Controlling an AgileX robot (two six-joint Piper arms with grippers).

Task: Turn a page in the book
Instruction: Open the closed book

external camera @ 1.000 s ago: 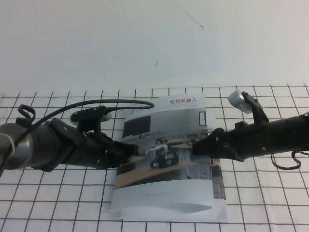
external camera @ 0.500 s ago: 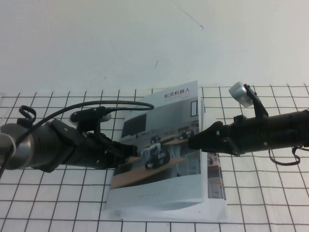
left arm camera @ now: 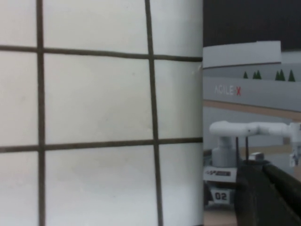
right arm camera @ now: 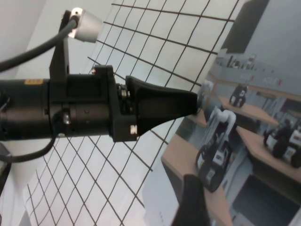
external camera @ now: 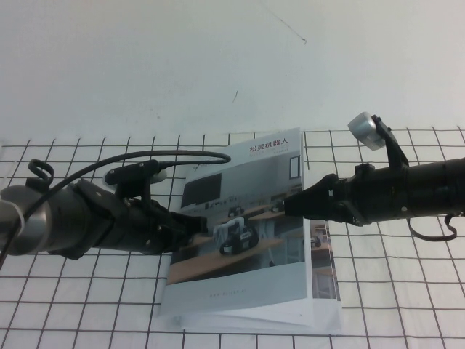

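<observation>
Here the right claw (external camera: 292,206) pinches the glossy page (external camera: 243,218) off the book (external camera: 320,291), left claw (external camera: 205,225) pressing its spine edge, grip unclear.

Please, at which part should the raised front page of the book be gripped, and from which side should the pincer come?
Probably the free right edge of the page, approached from the right: that edge is lifted off the book while the left side stays down. The right pincer is already shut on it there; the left pincer is at the book's left edge.

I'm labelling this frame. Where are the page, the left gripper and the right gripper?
page (external camera: 243,218): high view, middle of its printed photo.
left gripper (external camera: 207,227): high view, fingers' tip at the page's left edge.
right gripper (external camera: 288,206): high view, fingers' tip at the page's right edge.
</observation>
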